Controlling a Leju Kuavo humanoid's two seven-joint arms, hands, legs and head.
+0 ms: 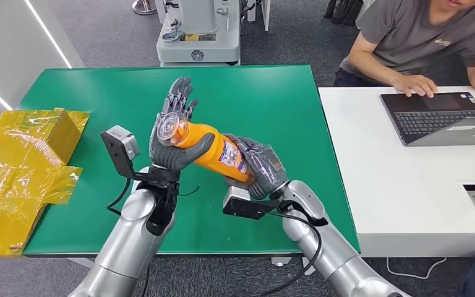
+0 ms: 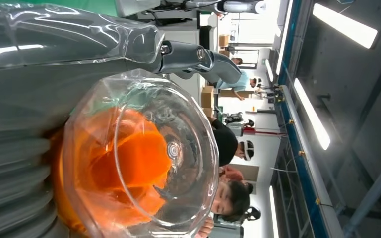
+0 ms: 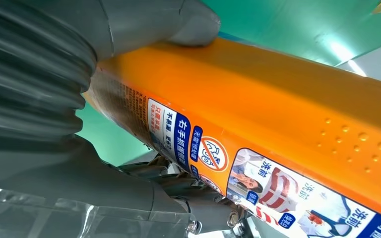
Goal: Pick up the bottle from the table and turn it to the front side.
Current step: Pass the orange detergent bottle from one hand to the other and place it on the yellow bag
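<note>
Orange bottle (image 1: pixel 213 150) at frame centre, lifted above the green tabletop (image 1: pixel 272 105), lying tilted with clear cap toward upper left. Left hand (image 1: pixel 174 133) is open against the cap end, thumb across the body, other fingers (image 1: pixel 181 93) raised apart. Right hand (image 1: pixel 261 167) clamps the lower end near the label. Yellow wrapping (image 1: pixel 18 167) at left edge; person with laptop (image 1: pixel 436 117) upper right.

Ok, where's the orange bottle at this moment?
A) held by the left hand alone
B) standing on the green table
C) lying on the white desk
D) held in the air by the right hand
D: the bottle is off the table, gripped by the right hand at its base, the open left hand against it near its clear cap.
</note>
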